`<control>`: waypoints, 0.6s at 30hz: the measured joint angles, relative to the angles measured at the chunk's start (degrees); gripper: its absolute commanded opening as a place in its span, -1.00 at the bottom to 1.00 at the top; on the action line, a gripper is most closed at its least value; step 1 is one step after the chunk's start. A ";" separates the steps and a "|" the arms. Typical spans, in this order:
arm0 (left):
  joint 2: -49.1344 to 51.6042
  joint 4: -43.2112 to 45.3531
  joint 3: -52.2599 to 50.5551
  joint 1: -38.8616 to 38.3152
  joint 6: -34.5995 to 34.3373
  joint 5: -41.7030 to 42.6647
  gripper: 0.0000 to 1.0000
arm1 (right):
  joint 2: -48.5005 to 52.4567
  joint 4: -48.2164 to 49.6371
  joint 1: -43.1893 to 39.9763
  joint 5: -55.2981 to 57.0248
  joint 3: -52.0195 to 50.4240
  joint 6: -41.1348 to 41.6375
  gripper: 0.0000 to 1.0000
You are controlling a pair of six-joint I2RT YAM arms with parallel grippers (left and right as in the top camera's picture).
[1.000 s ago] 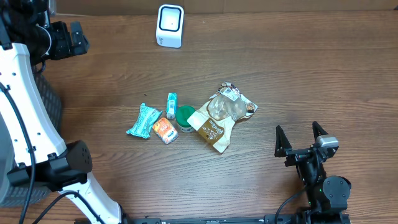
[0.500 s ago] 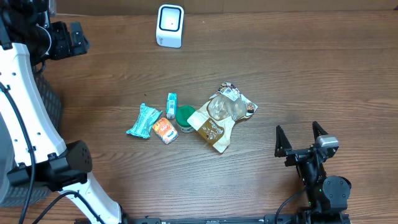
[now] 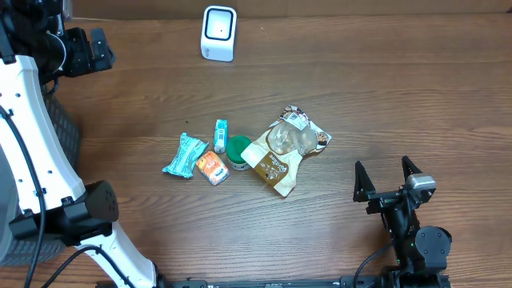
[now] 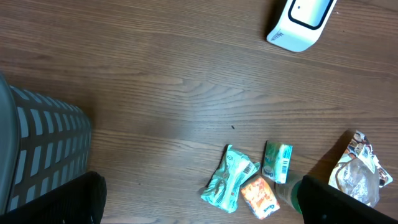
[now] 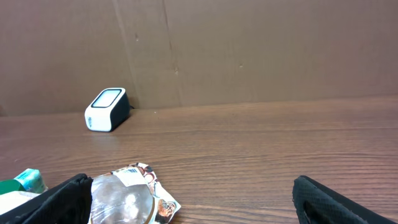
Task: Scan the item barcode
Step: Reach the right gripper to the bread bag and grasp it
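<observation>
Even, fairly bright light falls from above on the table, leaving short, soft shadows beside the packets. The clear bag carries a faint sheen. The overhead view is sharp; in the wrist views the dark tool fingers look soft-edged.

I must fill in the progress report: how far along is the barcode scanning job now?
Done: nothing that shows; the teal packet, orange packet and bag lie together, away from the scanner. In hand: nothing; the left gripper and right gripper are open and empty. Left: pick an item and hold its barcode to the scanner.
</observation>
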 measured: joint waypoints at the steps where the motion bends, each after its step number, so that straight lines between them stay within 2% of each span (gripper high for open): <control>1: 0.00 0.00 0.00 0.00 0.00 0.00 0.99 | 0.00 0.00 0.00 0.00 0.00 0.00 1.00; 10: 0.00 -0.02 0.00 0.00 0.02 0.00 0.99 | 0.00 0.94 0.00 -5.60 0.00 2.16 1.00; 18: 0.00 0.00 0.00 0.00 0.02 0.00 0.99 | 1.01 2.01 0.00 -11.39 0.00 11.96 1.00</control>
